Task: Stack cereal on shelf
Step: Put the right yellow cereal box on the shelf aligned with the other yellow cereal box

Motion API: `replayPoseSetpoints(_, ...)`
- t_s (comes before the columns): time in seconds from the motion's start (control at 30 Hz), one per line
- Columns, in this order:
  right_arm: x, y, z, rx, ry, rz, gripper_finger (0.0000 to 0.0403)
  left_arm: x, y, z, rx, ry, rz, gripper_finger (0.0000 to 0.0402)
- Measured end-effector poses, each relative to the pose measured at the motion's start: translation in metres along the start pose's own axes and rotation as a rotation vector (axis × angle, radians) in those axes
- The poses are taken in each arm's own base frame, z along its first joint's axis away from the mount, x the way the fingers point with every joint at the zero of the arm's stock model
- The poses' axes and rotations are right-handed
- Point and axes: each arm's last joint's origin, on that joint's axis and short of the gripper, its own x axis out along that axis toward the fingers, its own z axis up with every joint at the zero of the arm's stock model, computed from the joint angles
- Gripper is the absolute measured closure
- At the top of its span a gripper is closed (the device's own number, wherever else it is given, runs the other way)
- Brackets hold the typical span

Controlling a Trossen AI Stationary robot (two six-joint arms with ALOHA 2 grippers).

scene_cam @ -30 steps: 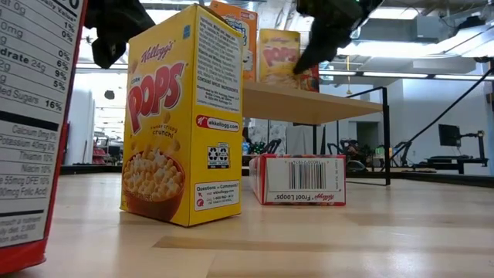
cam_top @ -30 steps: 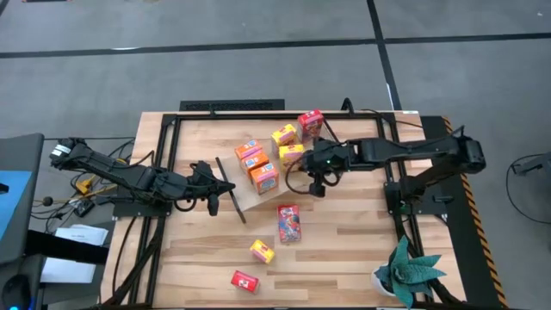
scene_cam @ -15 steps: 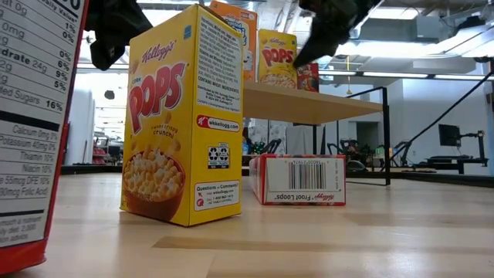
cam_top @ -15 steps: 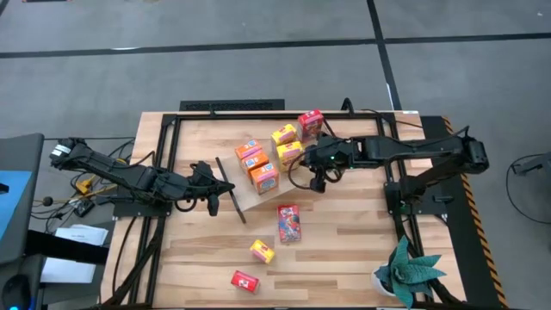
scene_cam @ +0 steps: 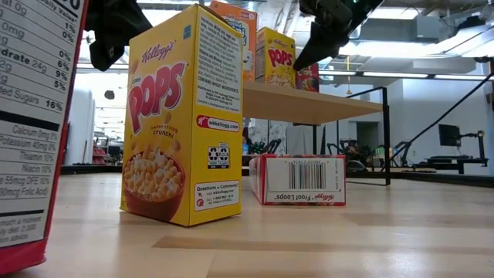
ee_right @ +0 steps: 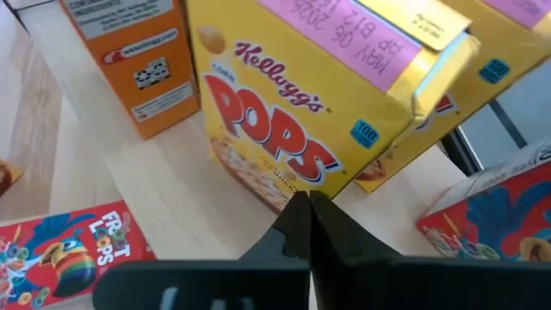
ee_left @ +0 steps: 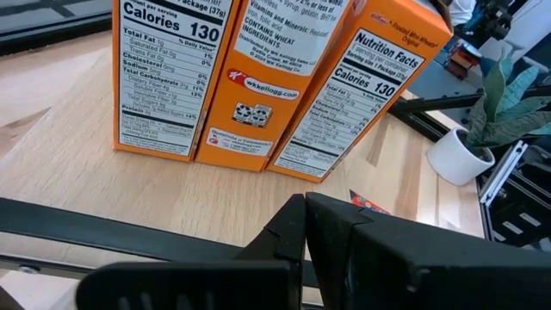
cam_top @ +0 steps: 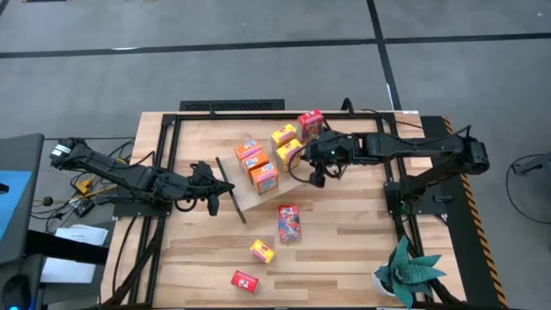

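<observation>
Right tool (cam_top: 316,169) pressed together, hanging off an outstretched arm beside yellow cereal box (cam_top: 290,154) on shelf (cam_top: 245,200) near surface's (cam_top: 344,241) far edge. Left tool (cam_top: 211,200) closed, low beside shelf's end.

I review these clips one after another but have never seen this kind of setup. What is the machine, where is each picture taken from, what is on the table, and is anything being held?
Two dark robot arms work at a wooden table. One picture looks straight down, one sits at table height, and one camera rides on each wrist.

On the table stands a light-wood shelf on thin black frames, carrying orange boxes, yellow boxes and a red box of cereal. On the tabletop are a flat red Froot Loops box, a yellow Corn Pops box and another red box. A potted plant sits at one corner.

The right pincer, shut and holding nothing, is right beside a yellow box on the shelf. The left pincer, also shut and empty, waits at the shelf's end.
</observation>
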Motion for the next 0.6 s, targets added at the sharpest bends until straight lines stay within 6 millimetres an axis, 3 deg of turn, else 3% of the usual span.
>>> replayPoseSetpoints(0.23,-0.005,0.002,0.004,-0.007,0.0,0.009,0.0371,0.0,0.0,0.0,-0.009,0.001,0.0,0.0401)
replayPoseSetpoints(0.53,-0.053,0.019,0.057,-0.099,-0.225,0.074,0.039,0.0,0.0,0.0,-0.01,0.0,0.001,0.0401)
replayPoseSetpoints(0.6,-0.057,0.023,0.062,-0.134,-0.238,0.083,0.0396,0.0,0.0,0.0,-0.009,-0.005,0.006,0.0401)
